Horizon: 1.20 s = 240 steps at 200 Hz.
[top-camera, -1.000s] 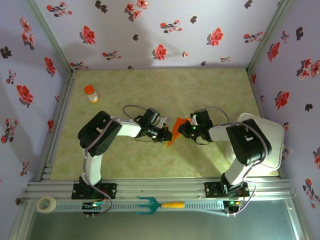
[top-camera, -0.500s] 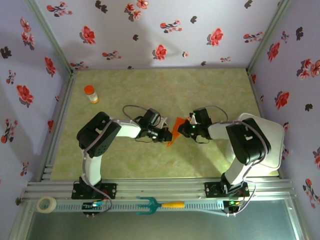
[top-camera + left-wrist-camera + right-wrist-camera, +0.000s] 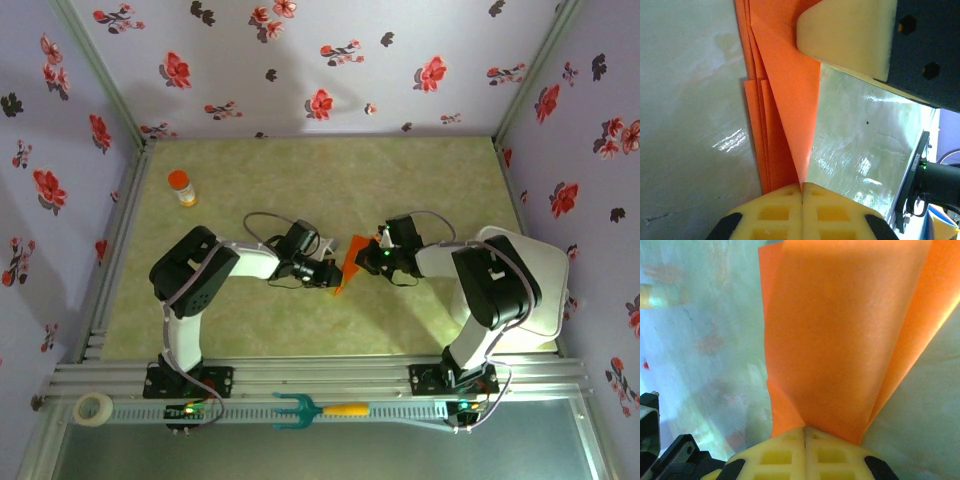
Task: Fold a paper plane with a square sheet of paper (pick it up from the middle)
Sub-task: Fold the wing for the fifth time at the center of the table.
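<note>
The left gripper [image 3: 802,192] is clenched on a pointed end of the thin orange-red folded sheet of paper [image 3: 351,260], well right of the small orange-capped bottle [image 3: 181,187]. Farther right of that bottle, the right gripper [image 3: 805,432] pinches the sheet's opposite edge. For a clean crease, hold both pinches firm, with the layers aligned and gently taut.

I see a mottled green-yellow table [image 3: 330,170] with a small orange-capped bottle [image 3: 181,187] upright on it. Far right of the bottle, a white board [image 3: 548,262] lies flat. Nearer than the bottle, the metal rail [image 3: 400,412] carries a tape roll [image 3: 95,407] and a teal fork tool [image 3: 318,410]
</note>
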Each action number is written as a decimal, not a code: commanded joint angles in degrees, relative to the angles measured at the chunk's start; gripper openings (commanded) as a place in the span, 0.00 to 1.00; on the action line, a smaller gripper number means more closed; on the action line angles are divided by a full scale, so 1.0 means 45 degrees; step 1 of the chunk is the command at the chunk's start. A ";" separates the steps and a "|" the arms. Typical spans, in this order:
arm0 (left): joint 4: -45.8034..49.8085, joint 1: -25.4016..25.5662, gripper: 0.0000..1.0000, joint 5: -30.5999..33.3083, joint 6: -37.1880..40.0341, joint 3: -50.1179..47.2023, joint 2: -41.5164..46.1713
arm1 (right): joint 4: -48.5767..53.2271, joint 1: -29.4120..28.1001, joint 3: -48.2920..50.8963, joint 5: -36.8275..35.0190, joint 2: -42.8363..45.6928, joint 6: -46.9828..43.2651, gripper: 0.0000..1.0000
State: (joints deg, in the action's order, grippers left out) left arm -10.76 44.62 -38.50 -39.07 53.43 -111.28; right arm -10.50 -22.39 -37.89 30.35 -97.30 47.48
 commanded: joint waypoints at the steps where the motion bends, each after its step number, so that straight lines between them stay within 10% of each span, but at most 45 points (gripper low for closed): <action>1: 0.2399 0.0298 0.04 -0.0289 0.0467 -0.0413 -0.0078 | 0.1296 0.0131 0.0105 -0.1224 -0.0566 -0.0366 0.05; 164: 0.3658 0.0387 0.00 0.0039 0.1089 -0.0604 0.0366 | 0.1406 0.0130 0.0052 -0.1272 -0.0674 -0.0413 0.04; 195: 0.4204 0.0416 0.12 0.0269 0.1353 -0.0701 0.0510 | 0.1416 0.0131 0.0079 -0.1297 -0.0592 -0.0402 0.04; 240: 0.4267 0.0424 0.00 0.0352 0.1407 -0.0616 0.0499 | 0.1416 0.0123 0.0075 -0.1256 -0.0634 -0.0412 0.04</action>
State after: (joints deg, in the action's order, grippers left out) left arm -2.70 45.50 -36.88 -33.89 53.04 -108.62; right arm -9.76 -22.46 -38.17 31.29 -97.51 46.89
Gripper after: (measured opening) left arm 0.057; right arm 0.060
